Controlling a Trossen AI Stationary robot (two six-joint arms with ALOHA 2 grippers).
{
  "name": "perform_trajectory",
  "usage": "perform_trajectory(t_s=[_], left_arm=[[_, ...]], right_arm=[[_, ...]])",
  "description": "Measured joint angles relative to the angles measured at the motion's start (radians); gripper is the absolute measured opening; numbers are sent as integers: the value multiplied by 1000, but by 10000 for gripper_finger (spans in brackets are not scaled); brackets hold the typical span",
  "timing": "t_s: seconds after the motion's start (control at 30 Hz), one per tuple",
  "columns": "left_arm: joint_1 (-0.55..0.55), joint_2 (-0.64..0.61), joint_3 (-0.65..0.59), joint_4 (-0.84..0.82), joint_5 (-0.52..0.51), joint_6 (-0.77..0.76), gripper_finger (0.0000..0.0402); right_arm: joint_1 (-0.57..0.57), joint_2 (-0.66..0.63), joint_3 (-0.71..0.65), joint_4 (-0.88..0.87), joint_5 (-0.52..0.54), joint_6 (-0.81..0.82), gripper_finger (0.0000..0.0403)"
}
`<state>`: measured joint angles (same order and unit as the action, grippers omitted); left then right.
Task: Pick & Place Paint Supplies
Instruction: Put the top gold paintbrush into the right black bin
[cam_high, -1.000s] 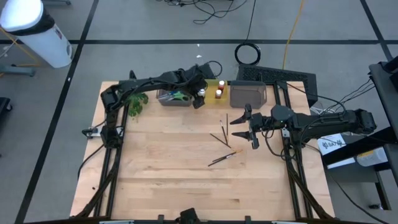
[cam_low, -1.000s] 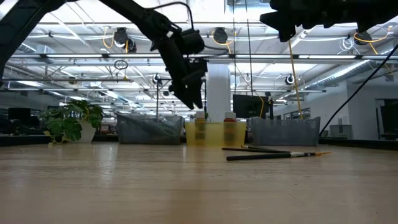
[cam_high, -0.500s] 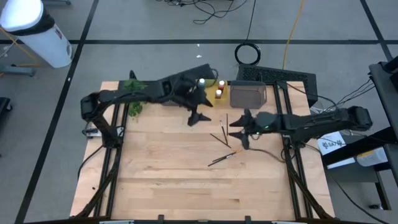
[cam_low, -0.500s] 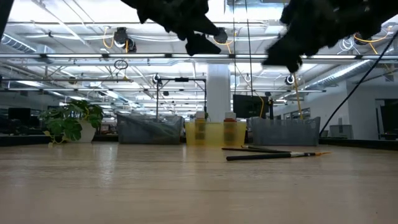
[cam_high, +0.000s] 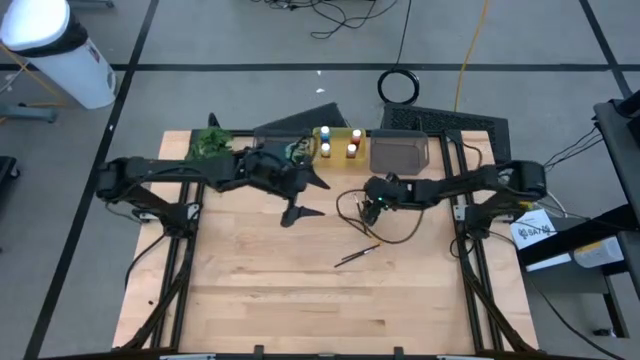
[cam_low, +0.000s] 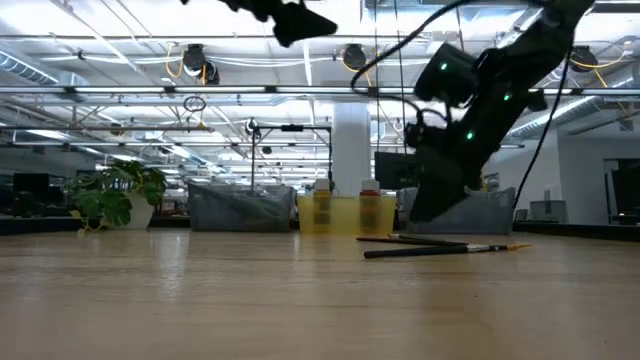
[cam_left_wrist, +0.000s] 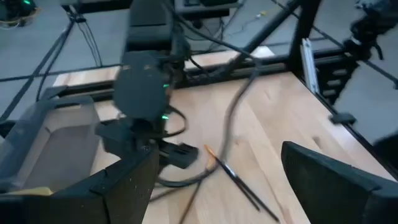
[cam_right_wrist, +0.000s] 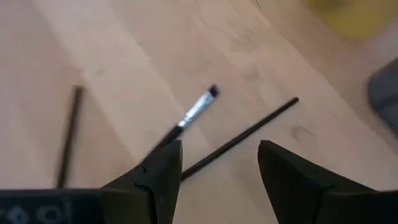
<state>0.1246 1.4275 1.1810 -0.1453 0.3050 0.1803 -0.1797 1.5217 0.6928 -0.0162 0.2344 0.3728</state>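
Observation:
Several thin dark brushes (cam_high: 356, 256) lie flat on the wooden table; the low view shows them as a low row of brushes (cam_low: 440, 247). My right gripper (cam_high: 371, 211) hangs open just above them, fingers pointing down. In the right wrist view, a silver-ferruled brush (cam_right_wrist: 195, 112) and a dark stick (cam_right_wrist: 241, 139) lie ahead of that gripper (cam_right_wrist: 217, 180). My left gripper (cam_high: 311, 198) is open and high over the table's middle; it shows at the top of the low view (cam_low: 303, 20). White-capped paint bottles (cam_high: 325, 141) stand in the yellow bin (cam_high: 340, 132). The scissors are partly hidden.
A grey bin (cam_high: 399, 153) stands right of the yellow one; another grey bin (cam_high: 270, 133) is mostly under my left arm. A leafy plant (cam_high: 210, 145) stands at the far left corner. A dark cable (cam_high: 395, 235) loops beside my right gripper. Bare wood (cam_high: 300, 290) fills the near half.
My left gripper drew back from the yellow bin toward the table's middle and rose. My right gripper travelled toward the table's left, tipped its fingers down and sank over the brushes. The brushes kept their places.

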Motion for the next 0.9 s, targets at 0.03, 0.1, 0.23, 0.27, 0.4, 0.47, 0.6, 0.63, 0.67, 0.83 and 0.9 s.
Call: perform_trajectory(t_s=[0.03, 0.1, 0.23, 0.27, 0.4, 0.47, 0.6, 0.63, 0.67, 0.83, 0.9], left_arm=[[-5, -10, -12, 7, -1, 2, 351], [-10, -32, -34, 28, -3, 3, 351], [-10, -37, -60, 35, -3, 1, 351], [-9, -37, -63, 25, -3, -4, 351], [-7, -37, -63, 29, -3, -7, 351], [-7, -37, -63, 27, -3, -7, 351], [-7, -37, -63, 22, -3, -6, 351], [-7, -37, -63, 21, -12, -6, 351], [-7, -37, -63, 20, -29, -6, 351], [-7, -37, -62, 14, -102, -21, 351], [-7, -37, -62, 14, -105, -24, 351]], right_arm=[[-6, 21, 6, 5, 0, 9, 196], [-13, 57, 9, 52, 0, 10, 196], [-11, 120, 10, 160, -80, -16, 196], [-8, 138, 10, 188, -109, -22, 196], [4, 179, 14, 247, -202, -63, 196], [24, 189, 14, 246, -232, -107, 196], [76, 189, 14, 237, -323, -176, 187], [91, 187, 14, 237, -342, -185, 183], [106, 181, 19, 228, -355, -194, 179], [156, 95, 54, 68, -292, -201, 160], [165, 42, 79, 4, -163, -181, 154]])
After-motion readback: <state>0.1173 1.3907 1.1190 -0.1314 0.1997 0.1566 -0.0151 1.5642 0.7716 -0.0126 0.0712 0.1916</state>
